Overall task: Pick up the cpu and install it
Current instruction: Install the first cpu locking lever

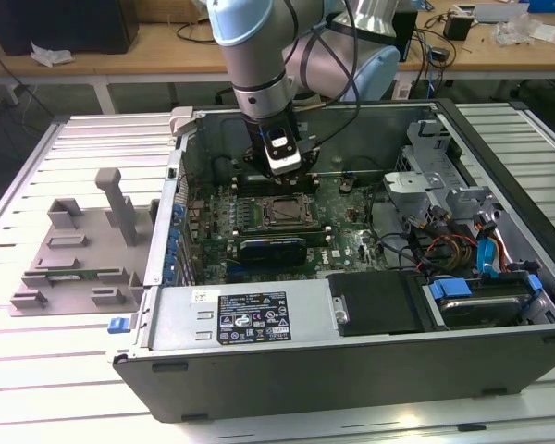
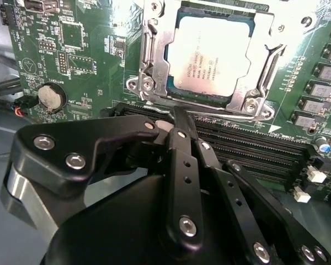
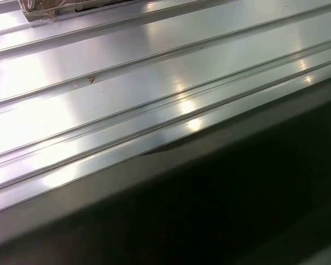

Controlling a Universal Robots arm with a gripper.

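A: Where is the cpu?

B: Seated in the motherboard socket, silver lid up, inside the metal frame. In the second wrist view it lies flat and square to the frame, with screws at the frame's corners. In the exterior view the socket sits mid-board inside the open computer case.

A: And the gripper?

B: Just short of the socket's near edge in the second wrist view, black linkage fingers drawn together to a narrow tip. Pinched closed, nothing between them. The tip is apart from the cpu, over the frame's edge and the black memory slots. Whether it touches the frame, I cannot tell.

A: The arm?

B: In the exterior view the arm comes down from above into the case, its wrist hanging over the green motherboard just behind the socket.

A: Anything else on the board?

B: A coin cell battery toward one side, memory slots in front of and behind the socket, a black card in front of the socket.

A: Outside the case?

B: A grey plastic fixture tray on the ribbed metal table, at the exterior view's left. A power supply and a blue-tabbed drive line the case's near side. The first wrist view takes in ribbed metal tabletop and a dark edge.
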